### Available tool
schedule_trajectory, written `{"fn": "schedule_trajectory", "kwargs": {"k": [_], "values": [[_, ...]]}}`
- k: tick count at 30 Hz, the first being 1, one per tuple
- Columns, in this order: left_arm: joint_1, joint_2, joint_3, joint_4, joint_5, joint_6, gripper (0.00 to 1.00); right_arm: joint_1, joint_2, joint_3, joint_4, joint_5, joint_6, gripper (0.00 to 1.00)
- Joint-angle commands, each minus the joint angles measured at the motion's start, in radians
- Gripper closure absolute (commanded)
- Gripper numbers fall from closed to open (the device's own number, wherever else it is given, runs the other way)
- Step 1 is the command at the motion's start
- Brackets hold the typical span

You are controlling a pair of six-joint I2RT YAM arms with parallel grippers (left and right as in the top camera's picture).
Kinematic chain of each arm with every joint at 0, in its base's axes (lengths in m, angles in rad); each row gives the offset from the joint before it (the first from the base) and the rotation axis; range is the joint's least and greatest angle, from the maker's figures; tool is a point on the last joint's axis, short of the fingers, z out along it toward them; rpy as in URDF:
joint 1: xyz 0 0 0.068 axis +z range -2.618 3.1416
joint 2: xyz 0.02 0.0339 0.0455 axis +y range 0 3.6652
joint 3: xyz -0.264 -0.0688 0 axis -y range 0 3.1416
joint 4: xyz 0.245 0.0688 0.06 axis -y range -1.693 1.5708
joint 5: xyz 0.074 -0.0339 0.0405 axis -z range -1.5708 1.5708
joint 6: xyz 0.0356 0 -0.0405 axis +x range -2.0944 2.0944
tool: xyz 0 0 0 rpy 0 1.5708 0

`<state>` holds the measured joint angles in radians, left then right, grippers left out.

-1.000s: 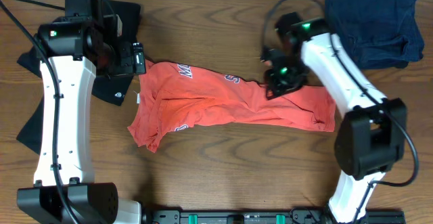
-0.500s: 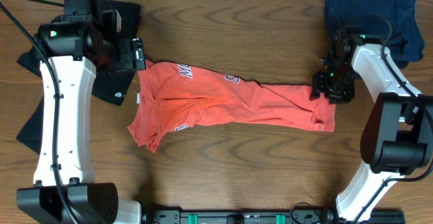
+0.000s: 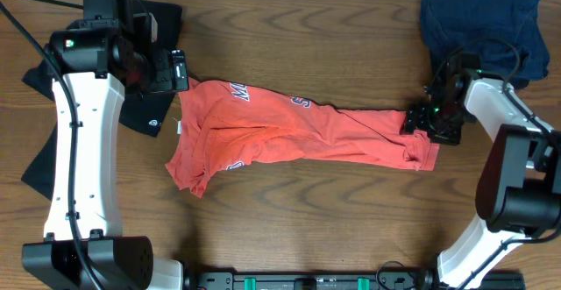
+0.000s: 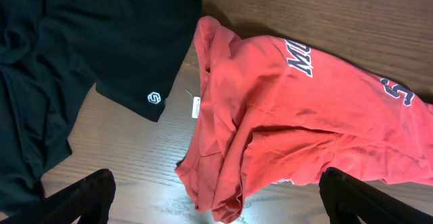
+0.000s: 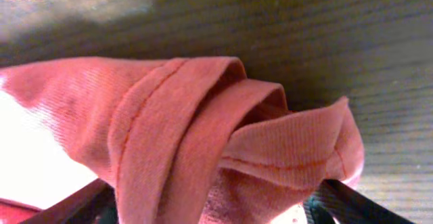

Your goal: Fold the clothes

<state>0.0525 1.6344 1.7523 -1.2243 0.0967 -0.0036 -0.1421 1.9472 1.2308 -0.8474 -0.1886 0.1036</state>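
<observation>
Shirt [image 3: 298, 137], coral-red, lies bunched lengthwise on the table [image 3: 289, 229], not yet folded; right gripper [image 3: 419, 122] has jaws parted around its hem end; left gripper [image 3: 178, 71] hangs wide open by the other end; flattening likely comes next.

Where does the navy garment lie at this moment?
In the overhead view, the navy garment lies bunched at the far right corner of the table, beyond the right end of the coral-red T-shirt and apart from it.
</observation>
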Motion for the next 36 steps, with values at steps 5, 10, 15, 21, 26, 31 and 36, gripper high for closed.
{"fn": "schedule_trajectory", "kwargs": {"k": [5, 10, 15, 21, 26, 31, 36], "values": [[0.004, 0.013, -0.008, -0.005, -0.015, -0.010, 0.02, -0.025, 0.045, -0.128, 0.114, 0.025, 0.012, 0.17], [0.004, 0.013, -0.013, 0.000, -0.015, -0.009, 0.02, -0.025, 0.017, -0.095, 0.086, -0.037, 0.014, 0.16], [0.004, 0.013, -0.024, -0.001, -0.015, -0.009, 0.02, -0.025, -0.077, -0.063, 0.023, 0.010, 0.012, 0.17], [0.004, 0.013, -0.040, -0.001, -0.015, -0.009, 0.02, -0.025, -0.188, -0.063, -0.025, 0.112, 0.026, 0.19], [0.004, 0.013, -0.040, 0.000, -0.015, -0.009, 0.02, -0.025, -0.187, -0.091, -0.030, 0.155, 0.038, 0.18], [0.004, 0.013, -0.040, -0.002, -0.015, -0.009, 0.02, -0.025, -0.187, -0.144, 0.014, 0.150, 0.050, 0.19], [0.004, 0.013, -0.039, 0.000, -0.015, -0.009, 0.02, -0.023, -0.186, -0.214, 0.121, 0.069, 0.066, 0.25]]}}
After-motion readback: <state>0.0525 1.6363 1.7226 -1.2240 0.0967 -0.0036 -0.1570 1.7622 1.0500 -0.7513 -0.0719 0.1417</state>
